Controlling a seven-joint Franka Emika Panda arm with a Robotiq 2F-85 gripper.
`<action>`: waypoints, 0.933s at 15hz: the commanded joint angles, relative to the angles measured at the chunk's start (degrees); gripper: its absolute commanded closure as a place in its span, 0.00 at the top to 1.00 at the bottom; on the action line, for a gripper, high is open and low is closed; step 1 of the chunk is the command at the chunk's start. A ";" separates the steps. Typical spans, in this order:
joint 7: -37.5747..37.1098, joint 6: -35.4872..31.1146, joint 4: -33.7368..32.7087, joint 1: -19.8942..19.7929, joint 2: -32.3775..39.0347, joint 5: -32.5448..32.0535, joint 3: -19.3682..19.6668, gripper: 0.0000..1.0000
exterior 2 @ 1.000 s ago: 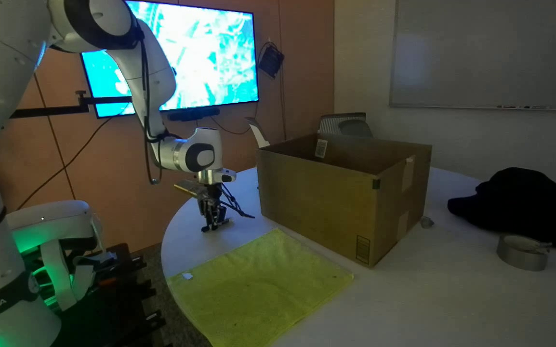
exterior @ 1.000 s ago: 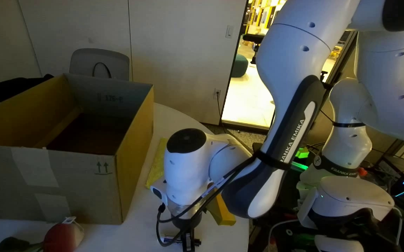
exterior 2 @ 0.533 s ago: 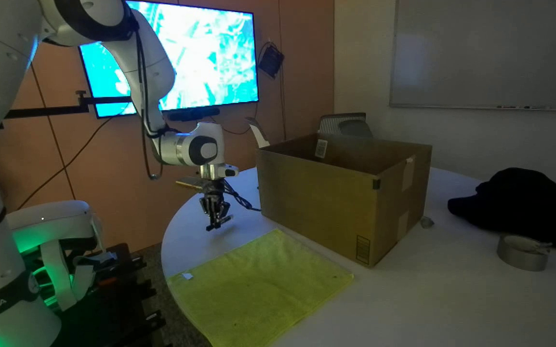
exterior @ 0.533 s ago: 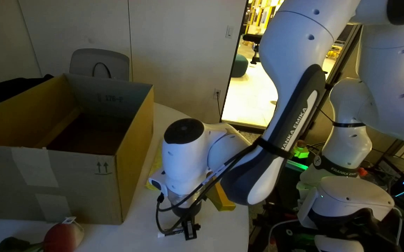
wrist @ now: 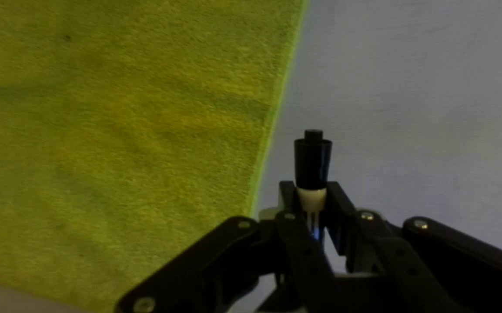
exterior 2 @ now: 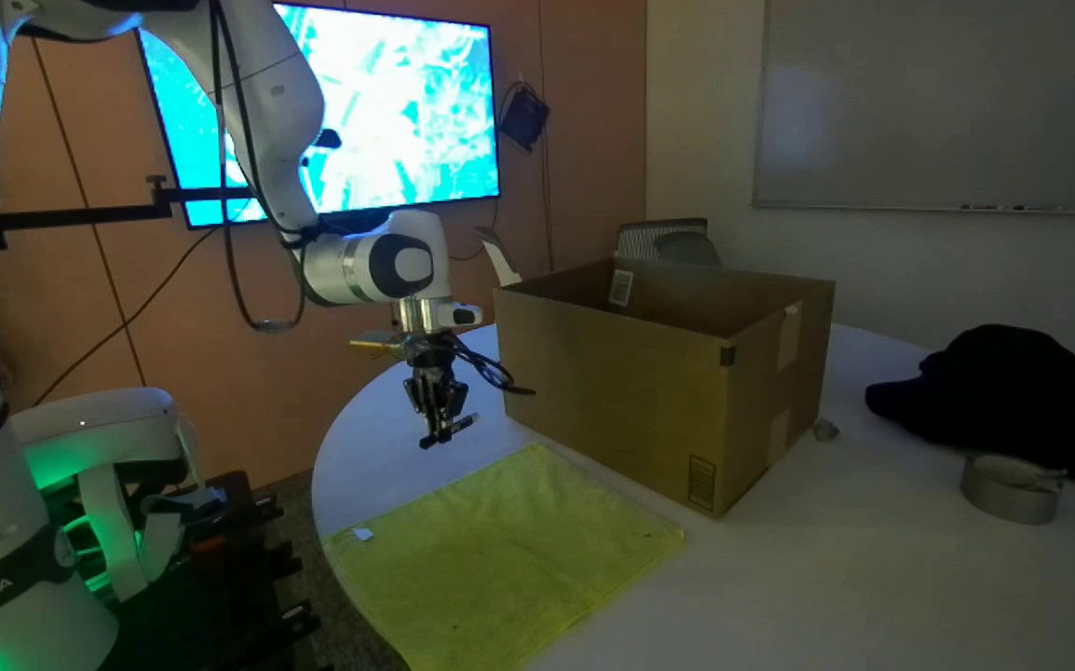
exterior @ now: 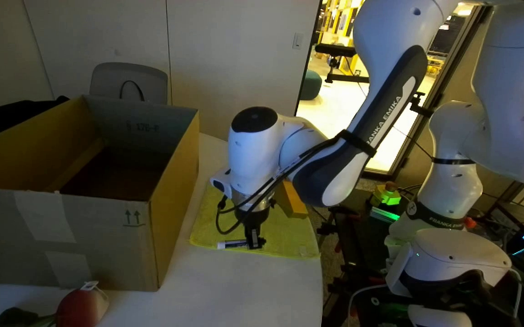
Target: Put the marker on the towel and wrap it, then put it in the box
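Note:
A marker (wrist: 312,165) with a black cap, a white band and a blue-tinted barrel is gripped between my fingertips (wrist: 309,198). In an exterior view my gripper (exterior 2: 442,431) holds the marker (exterior 2: 461,424) roughly level, raised above the table. It also shows in an exterior view, where the gripper (exterior: 254,245) has the marker's pale end (exterior: 225,244) sticking out. The yellow towel (exterior 2: 500,559) lies spread flat; it shows in the wrist view (wrist: 125,130) just left of the marker, which is over bare table. The open cardboard box (exterior 2: 612,391) stands beside the towel; its inside (exterior: 116,168) is dark.
A red-and-white object (exterior: 82,306) lies near the box. A grey tape roll (exterior 2: 1010,489) and black cloth (exterior 2: 1013,401) lie on the table's far side. A looped cable (exterior: 221,222) hangs from the wrist. A yellow piece (exterior: 293,204) is on the wrist.
My gripper has risen from the table surface with the marker held in it. It has moved toward the towel's edge. The towel and box have not moved.

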State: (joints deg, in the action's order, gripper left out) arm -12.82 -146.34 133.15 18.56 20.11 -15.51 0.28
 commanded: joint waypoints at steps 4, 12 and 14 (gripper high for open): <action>-8.06 -0.23 5.17 -3.45 -2.38 -9.01 5.70 0.07; -13.99 -0.60 4.38 -4.80 1.94 -15.65 9.49 0.07; -14.32 -0.65 4.49 -4.62 2.53 -15.56 9.52 0.08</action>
State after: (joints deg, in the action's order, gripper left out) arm -24.81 -146.41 137.64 13.49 21.83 -29.22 9.43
